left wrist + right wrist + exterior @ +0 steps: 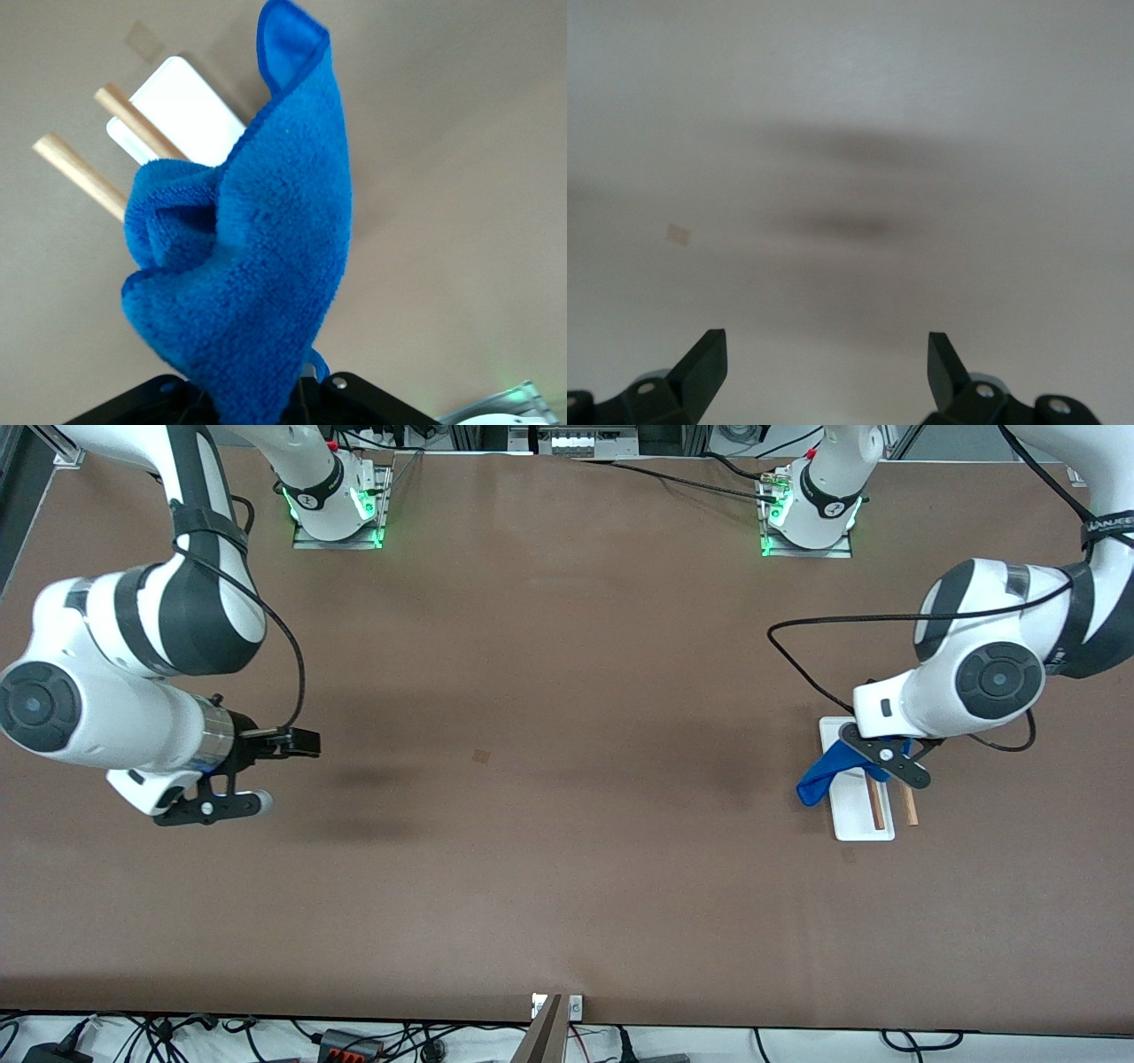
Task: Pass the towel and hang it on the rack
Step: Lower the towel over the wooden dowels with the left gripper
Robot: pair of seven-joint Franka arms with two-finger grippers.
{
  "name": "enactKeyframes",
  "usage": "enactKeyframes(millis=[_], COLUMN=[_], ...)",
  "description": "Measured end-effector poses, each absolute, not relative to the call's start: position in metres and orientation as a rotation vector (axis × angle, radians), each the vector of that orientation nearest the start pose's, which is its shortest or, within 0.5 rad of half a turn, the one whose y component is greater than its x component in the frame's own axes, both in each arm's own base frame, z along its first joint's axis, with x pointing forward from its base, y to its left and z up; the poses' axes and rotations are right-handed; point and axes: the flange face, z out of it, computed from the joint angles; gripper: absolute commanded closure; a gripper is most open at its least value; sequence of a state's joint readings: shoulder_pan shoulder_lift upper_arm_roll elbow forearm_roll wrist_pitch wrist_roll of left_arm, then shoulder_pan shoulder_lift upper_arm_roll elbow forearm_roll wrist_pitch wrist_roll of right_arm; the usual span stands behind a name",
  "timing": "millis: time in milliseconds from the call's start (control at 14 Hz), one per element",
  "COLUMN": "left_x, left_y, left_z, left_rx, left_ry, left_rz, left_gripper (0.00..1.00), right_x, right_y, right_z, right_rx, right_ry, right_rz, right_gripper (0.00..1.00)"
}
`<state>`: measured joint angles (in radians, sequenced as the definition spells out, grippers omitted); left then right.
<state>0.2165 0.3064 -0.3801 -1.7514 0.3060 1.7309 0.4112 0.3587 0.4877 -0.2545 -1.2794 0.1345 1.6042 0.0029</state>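
The blue towel (826, 773) hangs bunched from my left gripper (889, 760), which is shut on its top edge over the rack. The rack has a white base (858, 821) and two wooden rods (877, 806) at the left arm's end of the table. The towel's loose end droops past the base's edge toward the table middle. In the left wrist view the towel (257, 266) fills the middle, held by the gripper (257, 409), with the rods (78, 170) and the base (190, 106) beside it. My right gripper (291, 772) is moving, open and empty at the right arm's end, and also shows in the right wrist view (826, 361).
A small tan square mark (481, 755) lies on the brown table near the middle. A black cable (797, 657) loops over the table by the left arm. The arm bases (337, 509) stand along the table's edge farthest from the front camera.
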Motion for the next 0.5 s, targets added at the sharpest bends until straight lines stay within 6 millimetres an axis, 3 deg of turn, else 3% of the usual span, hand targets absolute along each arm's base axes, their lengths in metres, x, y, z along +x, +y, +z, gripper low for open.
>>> enactKeyframes(millis=[143,357,500], left_x=[0.605,0.603,0.604], left_y=[-0.049,-0.044,-0.028], left_z=[0.379,0.366,0.358], left_rx=[-2.74,-2.711,-2.708], left_ry=[1.017,1.06,1.101], left_rz=[0.424,0.403,0.37], left_gripper=[1.0,1.0,1.0], right_x=[0.671,0.667,0.662], right_y=[0.091,0.03,-0.008], right_z=[0.491,0.525,0.544], right_rx=[-3.165,-3.156,-3.122], right_ry=[-0.103,0.036,0.104], right_rz=[0.178,0.104,0.061], right_gripper=[0.0,0.0,0.0])
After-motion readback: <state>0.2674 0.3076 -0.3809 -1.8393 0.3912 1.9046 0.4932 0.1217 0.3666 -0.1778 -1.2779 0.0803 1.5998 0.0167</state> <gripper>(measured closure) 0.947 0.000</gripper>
